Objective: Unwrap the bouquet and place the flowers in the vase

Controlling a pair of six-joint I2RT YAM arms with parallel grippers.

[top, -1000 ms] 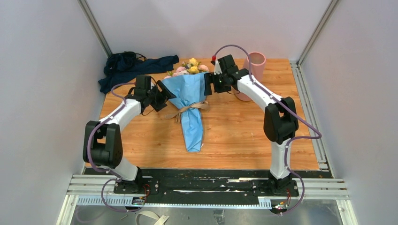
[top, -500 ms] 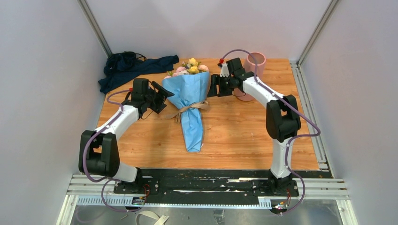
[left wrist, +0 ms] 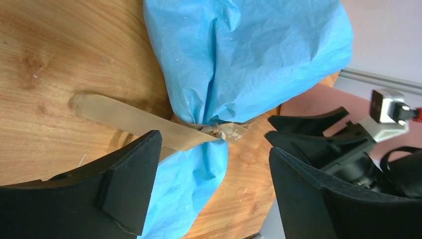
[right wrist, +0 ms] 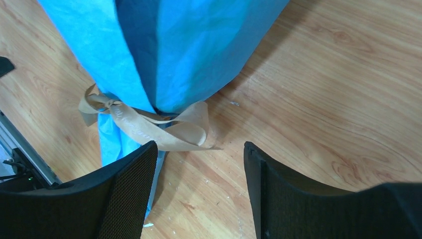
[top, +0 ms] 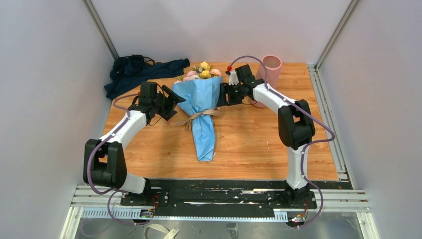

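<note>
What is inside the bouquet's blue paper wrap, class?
Pink and yellow flowers poke out of the blue wrap at its far end; the paper hides their stems.

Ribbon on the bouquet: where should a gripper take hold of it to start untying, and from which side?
Probably its long free tail, near the end, with the left gripper descending on the bouquet's left side. That tail sticks out above the table, clear of the blue paper, and runs to the knot, so an outward pull should loosen it.
</note>
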